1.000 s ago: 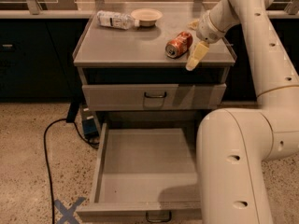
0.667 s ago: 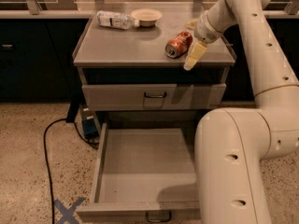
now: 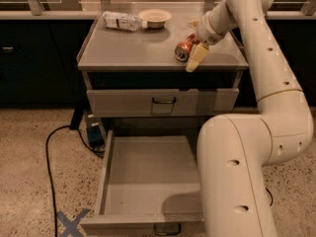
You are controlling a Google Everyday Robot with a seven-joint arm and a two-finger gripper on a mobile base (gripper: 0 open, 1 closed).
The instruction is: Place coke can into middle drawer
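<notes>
The coke can (image 3: pixel 183 49), red-orange with a silver end, lies on its side on the grey cabinet top (image 3: pixel 133 48), near the right front. My gripper (image 3: pixel 194 41) is at the can's right end and open. One cream finger (image 3: pixel 196 58) is in front of the can and the other behind it. The can still rests on the top. The middle drawer (image 3: pixel 148 177) is pulled out below, and its deep grey tray has nothing in it. Its dark loop handle (image 3: pixel 167 229) is at the front edge.
A clear plastic bottle (image 3: pixel 122 20) with a white label and a small bowl (image 3: pixel 154 18) sit at the back of the top. The upper drawer (image 3: pixel 163 101) is closed. My arm's large body (image 3: pixel 237 177) overlaps the open drawer's right side. A black cable (image 3: pixel 49 157) and a blue floor mark (image 3: pixel 70 222) are at the left.
My gripper has moved slightly left, closer around the can. The can has barely moved and the drawer is as it was.
</notes>
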